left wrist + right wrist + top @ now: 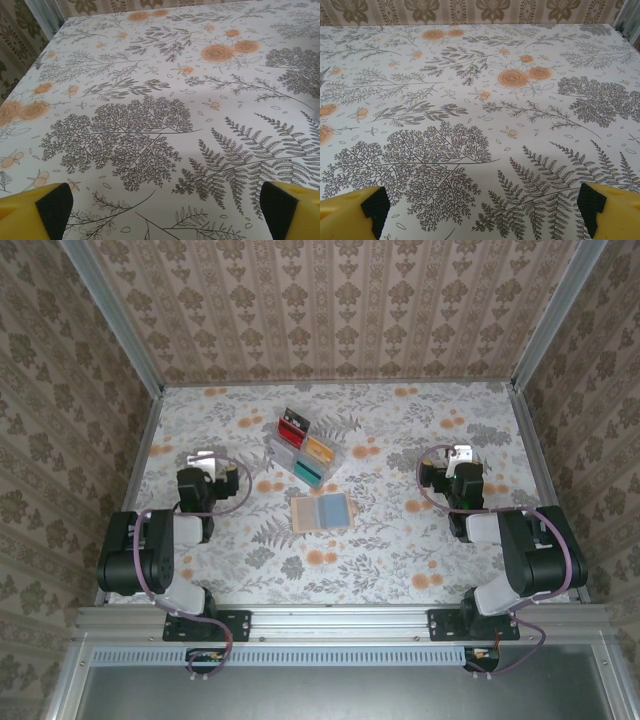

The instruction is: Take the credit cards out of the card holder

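From above, one card holder (pixel 323 512) lies open and flat near the middle of the floral tabletop (pixel 400 550), between the two arms and closer to the near edge than the stand. It is a tan rectangle, and two blue-grey pocket panels side by side cover most of it. Whether any cards sit in those pockets is too small to tell. Just beyond it stands one clear tiered stand (pixel 290 452) holding four cards: a black card and a red card (pixel 292 425) at the far end, an orange-yellow card (pixel 320 448) in the middle, and a teal card (pixel 308 475) nearest the holder. The left end effector (pixel 205 457) and the right end effector (pixel 459 455) sit well apart from the holder, one on each side.

In the left wrist view, two yellow fingers (pixel 20 212) with black pads sit at the bottom corners. The left end effector (pixel 167 205) is spread wide and grips nothing, with bare patterned cloth below it.

In the right wrist view, two yellow fingers (pixel 345 212) frame the right end effector (pixel 482 207), which is likewise fully apart and empty over the cloth.
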### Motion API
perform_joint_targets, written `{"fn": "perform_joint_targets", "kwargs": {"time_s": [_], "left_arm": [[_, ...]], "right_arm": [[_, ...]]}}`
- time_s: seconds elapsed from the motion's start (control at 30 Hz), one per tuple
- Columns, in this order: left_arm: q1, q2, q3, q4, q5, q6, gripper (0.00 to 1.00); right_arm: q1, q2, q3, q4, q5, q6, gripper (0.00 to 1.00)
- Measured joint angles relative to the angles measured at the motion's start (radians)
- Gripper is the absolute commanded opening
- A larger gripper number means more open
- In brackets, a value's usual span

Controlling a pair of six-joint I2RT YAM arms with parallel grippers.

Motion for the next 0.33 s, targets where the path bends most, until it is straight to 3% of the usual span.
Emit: {"fn": "perform_joint_targets", "kwargs": {"time_s": [0.33], "left_arm": [[0.001,0.000,0.007,-0.001,0.008,0.000,1.00]], "right_arm": [[0.000,0.000,0.000,0.000,0.000,0.000,1.00]]}}
